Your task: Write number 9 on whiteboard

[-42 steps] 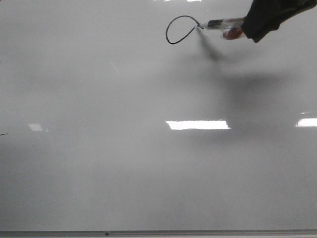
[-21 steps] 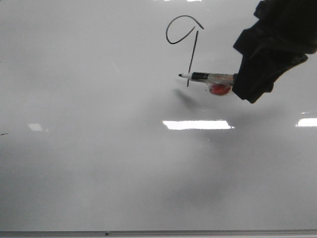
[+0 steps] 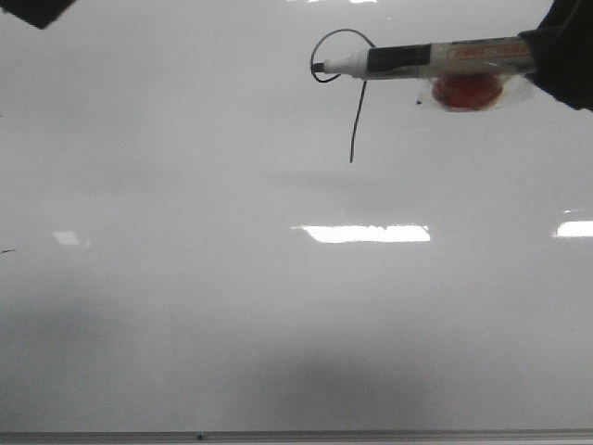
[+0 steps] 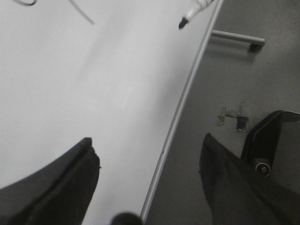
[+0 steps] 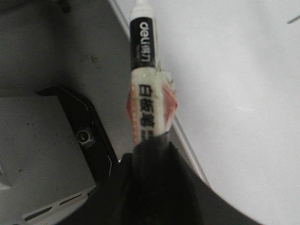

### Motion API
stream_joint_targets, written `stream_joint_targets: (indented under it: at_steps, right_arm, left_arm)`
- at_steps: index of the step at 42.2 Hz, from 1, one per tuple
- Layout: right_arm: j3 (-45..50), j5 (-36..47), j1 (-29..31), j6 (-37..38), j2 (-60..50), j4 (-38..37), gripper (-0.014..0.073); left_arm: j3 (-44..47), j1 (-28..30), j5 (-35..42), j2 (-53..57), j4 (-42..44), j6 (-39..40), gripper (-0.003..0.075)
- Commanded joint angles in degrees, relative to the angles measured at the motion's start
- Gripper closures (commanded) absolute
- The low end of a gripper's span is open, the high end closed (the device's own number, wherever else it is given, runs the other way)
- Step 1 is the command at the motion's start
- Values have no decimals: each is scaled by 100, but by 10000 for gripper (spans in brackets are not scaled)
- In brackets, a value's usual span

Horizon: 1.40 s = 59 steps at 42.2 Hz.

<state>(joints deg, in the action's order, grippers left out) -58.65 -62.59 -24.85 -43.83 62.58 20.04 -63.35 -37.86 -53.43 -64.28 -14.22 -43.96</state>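
The number 9 [image 3: 352,120] is drawn in thin black line near the top of the whiteboard [image 3: 232,306], with its loop above a long straight tail. My right gripper [image 3: 547,57] is shut on a white and black marker [image 3: 435,58], held off the board and level. Its tip crosses in front of the loop. In the right wrist view the marker [image 5: 146,89] sticks out of my shut gripper [image 5: 151,147]. My left gripper [image 4: 147,140] is open and empty over the whiteboard's frame edge [image 4: 180,108]. The marker tip [image 4: 186,18] and the 9's tail [image 4: 82,14] show there too.
Bright rectangular glare patches [image 3: 369,234] lie on the board. The grey frame [image 3: 296,435] runs along the board's near edge. Beside the board is a grey floor with a black device carrying a lens [image 5: 84,137], and a metal bar [image 4: 236,38].
The 9's tail was drawn and the marker has lifted off the board, moving up and nearer the camera. A dark corner of the left arm has come into the top left.
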Motion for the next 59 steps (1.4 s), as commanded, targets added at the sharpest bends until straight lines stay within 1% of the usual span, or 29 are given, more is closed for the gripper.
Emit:
stream_joint_targets:
  at_steps: [1,5,11,19,24,26,29,35,40,41,44,47,48,50,51,53,56,59]
  right_arm:
    - [-157,-189,-4,-522,-163,478,671]
    - [-157,-286,-4,-685,-163,687,671]
    - [-157,-342,-4,-755,-163,763,671]
    - [-157,-342,-4,-755,-163,763,671]
    - [-157,-342,-4,-755,-163,763,671]
    - [-157,-335,-4,-755,-163,763,671]
    - [-157,-335,-4,-755,-163,763,671]
    - [-157,-317,-4,-755,-163,763,671]
    - [-157,-293,-4,-755,-163,763,658]
    - [-157,-293,-4,-755,-163,763,643]
    - [-157,-299,-4,-755,-163,763,554]
    - [-157,-299,2,-755,-163,763,410]
    - [-157,-299,8,-755,-163,763,344]
    - [-157,-291,8,-750,-163,742,249]
    - [-157,-291,8,-745,-163,730,189]
    - [-157,-291,19,-716,-166,672,104]
    - [-190,-291,48,-478,-177,454,39]
    - [-242,-266,140,-31,-233,76,34]
  left_arm:
    - [-368,-462,166,-217,-315,-212,268]
    - [-603,-874,127,-624,-581,-465,269]
    - [-1008,-1217,127,-1180,-883,-750,269]
    - [-1417,-1310,159,-1727,-1075,-845,269]
    - [-1477,-1310,135,-1850,-1075,-845,276]
    - [-1477,-1310,94,-1877,-1075,-858,301]
    - [-1477,-1310,56,-1901,-1075,-885,361]
    - [-1477,-1310,68,-1900,-1078,-885,510]
    - [-1477,-1310,90,-1900,-1087,-885,605]
    - [-1477,-1310,90,-1900,-1087,-885,618]
    - [-1477,-1310,90,-1900,-1087,-885,650]
    - [-1499,-1310,90,-1900,-1087,-770,656]
    - [-1502,-1310,90,-1900,-1087,-717,656]
    - [-1527,-1310,90,-1900,-1043,-604,656]
    - [-1541,-1310,70,-1900,-969,-514,656]
    - [-1603,-1298,4,-1889,-768,-301,656]
    - [-1700,-1298,-70,-1851,-259,175,655]
    - [-1760,-1298,-80,-1760,485,880,656]
